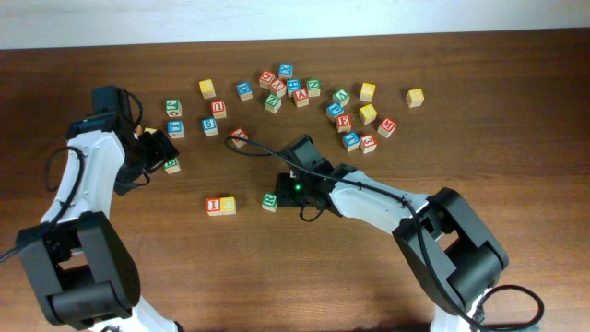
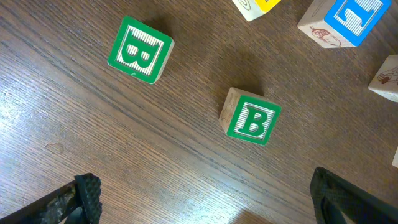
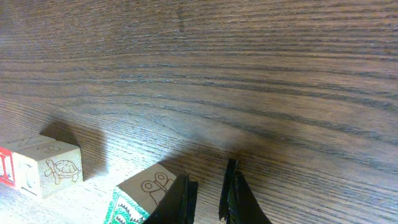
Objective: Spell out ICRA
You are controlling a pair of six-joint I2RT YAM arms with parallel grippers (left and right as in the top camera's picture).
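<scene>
Two cubes sit side by side at the front of the table, the red-lettered I [image 1: 215,205] and the yellow C [image 1: 228,205]. A short gap to their right lies the green R [image 1: 269,201]. My right gripper [image 1: 282,197] is right beside it. In the right wrist view this gripper [image 3: 209,186] is shut with nothing between the fingers, and the green-faced R [image 3: 140,196] rests against the outside of its left finger. The A is too small to pick out among the far cubes. My left gripper [image 1: 159,148] [image 2: 205,199] hangs wide open and empty above two green B cubes [image 2: 140,50] [image 2: 252,120].
Several loose letter cubes lie across the back of the table, with a dense cluster [image 1: 350,115] at the back centre. A red cube [image 1: 239,137] sits alone near the centre. Blue and yellow cubes [image 2: 341,18] show at the top edge of the left wrist view.
</scene>
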